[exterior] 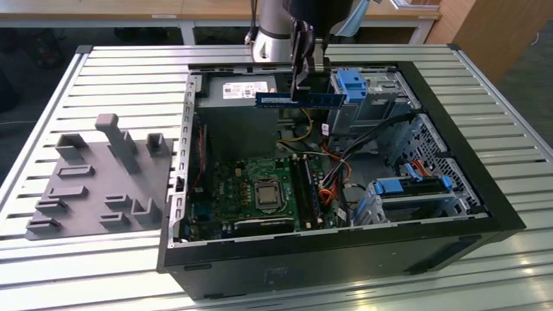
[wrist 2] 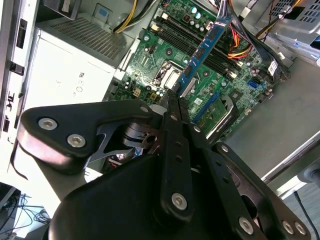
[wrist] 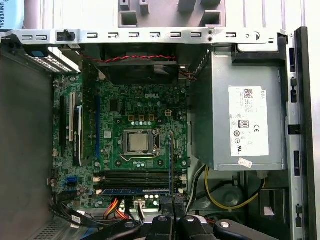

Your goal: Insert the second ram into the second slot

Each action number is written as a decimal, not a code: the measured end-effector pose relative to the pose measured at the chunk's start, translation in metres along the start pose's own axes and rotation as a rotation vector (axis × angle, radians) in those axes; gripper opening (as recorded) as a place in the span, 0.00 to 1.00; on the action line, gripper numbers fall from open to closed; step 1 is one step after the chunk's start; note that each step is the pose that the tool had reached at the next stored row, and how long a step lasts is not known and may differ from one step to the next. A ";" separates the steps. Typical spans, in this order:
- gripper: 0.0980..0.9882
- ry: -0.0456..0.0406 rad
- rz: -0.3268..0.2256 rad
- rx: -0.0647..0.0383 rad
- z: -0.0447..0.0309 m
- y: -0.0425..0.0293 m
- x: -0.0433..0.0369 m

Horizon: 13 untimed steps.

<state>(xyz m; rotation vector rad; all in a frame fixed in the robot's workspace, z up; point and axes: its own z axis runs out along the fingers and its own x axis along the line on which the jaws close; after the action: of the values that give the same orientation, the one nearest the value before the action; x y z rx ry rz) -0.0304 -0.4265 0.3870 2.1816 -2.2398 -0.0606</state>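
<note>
In the exterior view my gripper (exterior: 300, 89) hangs above the open computer case, shut on the second ram (exterior: 325, 99). This is a thin blue stick, held level and on edge over the back of the case. In the second wrist view the ram (wrist 2: 204, 48) reaches out from my gripper (wrist 2: 173, 100) over the green motherboard. The first wrist view shows the ram (wrist: 171, 160) edge-on as a thin blue line, crossing above the row of dark memory slots (wrist: 132, 179). A blue stick (wrist: 132, 190) sits in one of those slots. The slots (exterior: 309, 191) lie well below the held ram.
A grey power supply (exterior: 245, 97) fills the case's back corner. Drive bays with blue clips (exterior: 354, 83) (exterior: 413, 185) stand on the exterior view's right. Orange and black cables (exterior: 333, 181) run beside the slots. A grey holder block (exterior: 95, 178) lies on the slatted table to the left.
</note>
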 end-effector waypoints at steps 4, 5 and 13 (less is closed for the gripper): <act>0.03 -0.0004 0.011 0.000 0.0000 0.0000 0.0000; 0.03 -0.0005 0.014 0.000 0.0000 0.0000 0.0000; 0.03 -0.0016 0.042 0.001 0.0000 0.0000 0.0000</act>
<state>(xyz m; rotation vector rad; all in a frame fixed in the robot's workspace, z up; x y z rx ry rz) -0.0304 -0.4265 0.3870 2.1346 -2.2858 -0.0611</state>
